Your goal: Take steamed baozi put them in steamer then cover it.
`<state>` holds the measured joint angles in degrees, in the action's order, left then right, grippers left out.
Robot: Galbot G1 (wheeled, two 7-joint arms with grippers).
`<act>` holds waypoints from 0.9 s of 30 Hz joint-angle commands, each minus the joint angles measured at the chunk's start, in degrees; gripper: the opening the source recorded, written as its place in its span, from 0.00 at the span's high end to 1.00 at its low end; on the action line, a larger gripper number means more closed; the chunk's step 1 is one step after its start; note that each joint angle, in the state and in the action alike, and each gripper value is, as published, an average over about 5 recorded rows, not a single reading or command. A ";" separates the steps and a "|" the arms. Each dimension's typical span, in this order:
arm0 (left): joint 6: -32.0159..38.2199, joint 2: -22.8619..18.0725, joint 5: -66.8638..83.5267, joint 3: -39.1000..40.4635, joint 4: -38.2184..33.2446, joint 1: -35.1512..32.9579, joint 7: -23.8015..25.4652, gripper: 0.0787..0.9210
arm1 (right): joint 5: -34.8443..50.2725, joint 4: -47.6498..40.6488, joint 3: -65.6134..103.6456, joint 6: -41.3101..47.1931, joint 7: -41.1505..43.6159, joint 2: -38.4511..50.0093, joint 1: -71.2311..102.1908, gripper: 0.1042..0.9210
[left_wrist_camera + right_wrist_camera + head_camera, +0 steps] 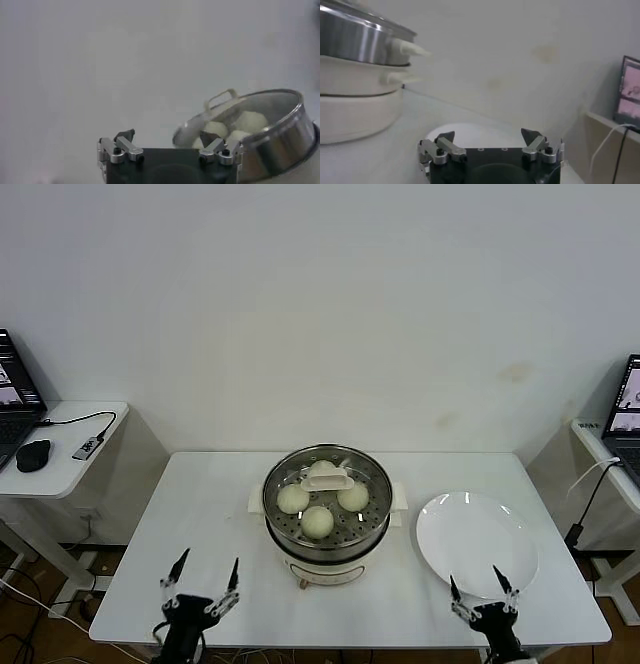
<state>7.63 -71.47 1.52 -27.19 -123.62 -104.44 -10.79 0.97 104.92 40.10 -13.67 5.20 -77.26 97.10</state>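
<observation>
The steamer (372, 519) stands at the table's middle on its cream base. Its clear glass lid sits on top, with a cream handle (327, 479). Several baozi (317, 521) lie inside on the perforated tray, seen through the lid. The steamer (280, 135) and baozi (248, 121) also show in the left wrist view, and the steamer's side (355, 42) in the right wrist view. My left gripper (206, 579) is open and empty at the table's front left edge. My right gripper (480, 586) is open and empty at the front right, over the near rim of the plate.
An empty flat white plate (470, 534) lies right of the steamer. Side desks with laptops stand at both sides; the left one carries a mouse (33, 455) and a cable. A white wall is behind the table (210, 514).
</observation>
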 commanded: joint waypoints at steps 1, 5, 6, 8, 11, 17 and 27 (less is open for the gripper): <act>6.80 -1.72 16.03 -4.13 6.99 -5.69 -0.70 0.12 | 7.70 4.38 -2.86 0.75 1.62 3.50 5.91 0.12; 6.56 -2.57 16.44 -3.72 6.42 -5.64 0.76 0.12 | 9.58 5.76 -3.52 1.92 1.79 4.10 6.76 0.12; 6.33 -2.80 16.56 -3.56 6.28 -5.60 1.10 0.12 | 9.77 5.98 -3.59 2.20 1.73 4.22 6.94 0.12; 5.88 -3.14 16.69 -3.18 6.19 -5.48 1.63 0.12 | 10.05 6.47 -3.82 2.81 1.59 4.45 7.37 0.12; 5.35 -3.42 16.33 -2.83 6.42 -5.32 2.21 0.12 | 10.21 7.07 -4.26 3.48 1.44 4.69 7.90 0.12; 4.53 -3.32 15.47 -2.62 6.49 -5.51 3.00 0.12 | 10.15 7.50 -4.71 4.32 1.08 4.92 8.11 0.12; 3.61 -2.92 14.41 -2.51 6.76 -5.57 4.24 0.12 | 9.92 7.45 -4.69 4.40 1.07 5.30 8.09 0.12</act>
